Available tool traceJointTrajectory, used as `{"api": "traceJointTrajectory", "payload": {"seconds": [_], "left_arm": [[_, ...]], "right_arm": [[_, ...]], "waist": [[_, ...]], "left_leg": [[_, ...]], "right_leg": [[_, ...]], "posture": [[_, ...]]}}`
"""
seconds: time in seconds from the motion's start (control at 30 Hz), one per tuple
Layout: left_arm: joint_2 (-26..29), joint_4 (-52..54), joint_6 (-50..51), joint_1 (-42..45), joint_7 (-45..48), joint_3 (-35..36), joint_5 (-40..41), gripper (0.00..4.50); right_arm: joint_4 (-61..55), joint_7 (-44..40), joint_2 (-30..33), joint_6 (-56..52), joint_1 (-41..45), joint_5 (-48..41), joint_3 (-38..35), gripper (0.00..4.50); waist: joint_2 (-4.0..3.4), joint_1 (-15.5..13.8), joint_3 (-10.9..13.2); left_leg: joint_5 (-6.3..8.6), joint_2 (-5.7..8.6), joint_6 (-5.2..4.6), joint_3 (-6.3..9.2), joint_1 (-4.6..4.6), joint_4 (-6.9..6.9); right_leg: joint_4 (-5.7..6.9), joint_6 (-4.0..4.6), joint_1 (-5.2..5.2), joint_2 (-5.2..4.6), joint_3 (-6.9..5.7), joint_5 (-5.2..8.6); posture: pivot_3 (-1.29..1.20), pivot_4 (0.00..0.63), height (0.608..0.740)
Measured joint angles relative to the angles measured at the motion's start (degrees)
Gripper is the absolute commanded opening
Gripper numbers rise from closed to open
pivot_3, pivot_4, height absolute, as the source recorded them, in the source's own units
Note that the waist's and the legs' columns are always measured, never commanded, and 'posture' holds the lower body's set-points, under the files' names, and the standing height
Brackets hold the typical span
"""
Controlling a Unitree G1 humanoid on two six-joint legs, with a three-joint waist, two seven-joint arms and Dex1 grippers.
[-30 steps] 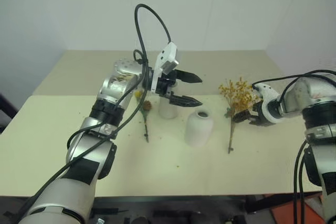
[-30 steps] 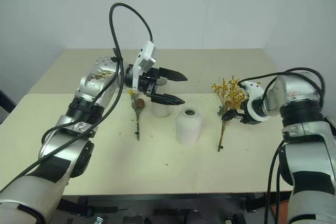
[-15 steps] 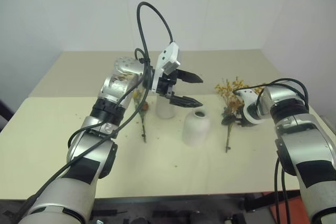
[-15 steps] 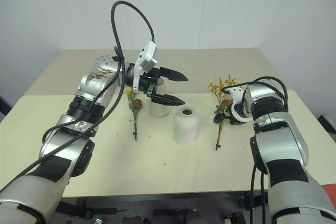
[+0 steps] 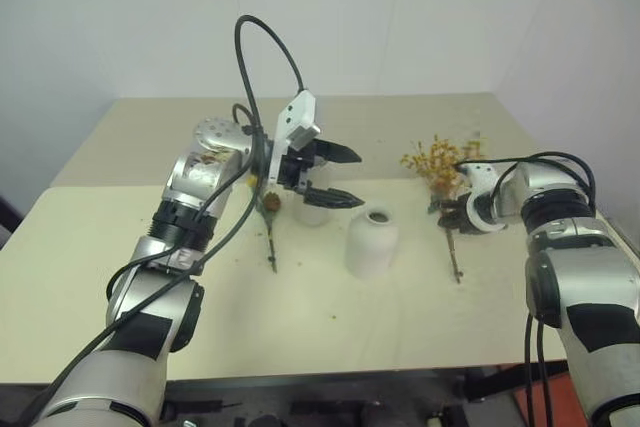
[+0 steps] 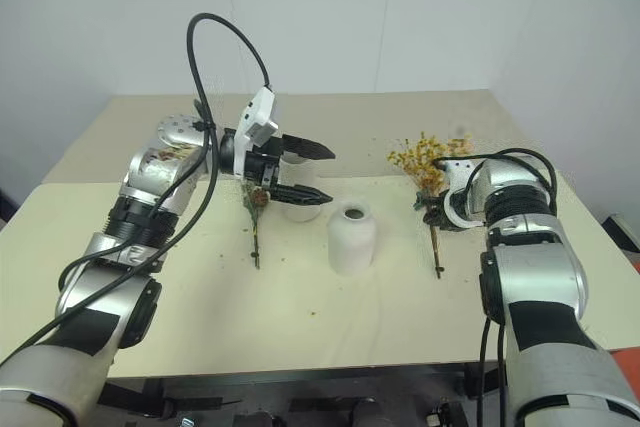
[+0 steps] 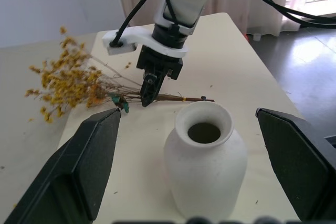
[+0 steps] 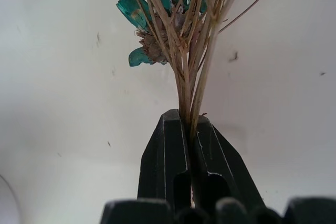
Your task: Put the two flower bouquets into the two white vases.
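The light, brittle yellow bouquet [image 5: 436, 157] is pinched at its stiffer bundled stems by the right gripper [image 8: 190, 129], while the left gripper [image 5: 335, 176] is held spread.

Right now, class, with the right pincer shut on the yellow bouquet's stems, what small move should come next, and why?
Probably lift. The right pincer is shut on the stems of the yellow bouquet, which seems to lie on the table beside the dome-shaped vase. Raising it should free the stem ends before carrying it to a vase mouth.
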State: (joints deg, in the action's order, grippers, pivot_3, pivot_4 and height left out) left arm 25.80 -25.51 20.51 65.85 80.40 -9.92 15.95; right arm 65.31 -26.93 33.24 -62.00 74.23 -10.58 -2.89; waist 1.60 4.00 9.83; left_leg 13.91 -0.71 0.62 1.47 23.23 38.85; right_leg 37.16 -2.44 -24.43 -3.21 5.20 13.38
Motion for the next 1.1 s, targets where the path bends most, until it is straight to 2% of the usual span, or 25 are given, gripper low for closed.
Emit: {"api": "traceJointTrajectory", "payload": {"seconds": [0.13,0.37,0.57,0.8,1.1], "left_arm": [[0.9,1.9,1.1,-1.6,0.6,0.0,0.1,4.50],[2.3,5.6,2.6,-5.0,2.6,-0.1,1.1,4.50],[2.9,6.8,3.5,-5.9,3.4,-0.3,1.2,4.50],[2.8,6.8,3.6,-5.9,3.6,-0.3,1.2,4.50],[2.8,6.8,3.8,-5.9,4.1,-0.5,1.2,4.50]], "right_arm": [[-8.0,4.1,1.9,0.7,-2.9,-2.1,-7.0,0.04],[-47.5,7.5,-3.1,5.7,-18.9,-11.8,-20.8,0.04],[-71.6,5.4,-7.0,6.1,-24.3,-22.3,-23.0,0.04],[-83.5,3.3,-7.9,6.9,-29.3,-28.0,-20.0,0.04],[-89.1,3.5,-9.7,8.6,-31.0,-33.2,-17.7,0.04]], "waist": [[-0.01,0.0,0.0],[-0.04,0.1,0.0],[-0.06,-0.2,0.0],[-0.06,-0.3,0.0],[-0.06,-0.3,0.0]], "left_leg": [[0.00,0.00,0.00,0.00,0.00,0.00],[0.00,-0.02,0.00,0.04,0.03,-0.01],[0.00,-0.02,0.00,0.08,-0.02,0.03],[0.00,-0.01,0.00,0.08,-0.02,0.04],[0.00,-0.02,0.00,0.07,-0.02,0.04]], "right_leg": [[0.00,-0.01,0.00,0.00,0.00,0.00],[0.07,-0.01,-0.03,0.02,0.00,-0.01],[0.02,-0.02,0.08,0.02,-0.07,0.00],[-0.01,-0.02,0.07,0.02,-0.08,0.00],[-0.02,-0.01,0.07,0.02,-0.07,0.00]], "posture": [[0.00,0.150,0.740],[0.00,0.150,0.740],[0.00,0.150,0.740],[0.00,0.150,0.740],[0.00,0.150,0.740]]}}
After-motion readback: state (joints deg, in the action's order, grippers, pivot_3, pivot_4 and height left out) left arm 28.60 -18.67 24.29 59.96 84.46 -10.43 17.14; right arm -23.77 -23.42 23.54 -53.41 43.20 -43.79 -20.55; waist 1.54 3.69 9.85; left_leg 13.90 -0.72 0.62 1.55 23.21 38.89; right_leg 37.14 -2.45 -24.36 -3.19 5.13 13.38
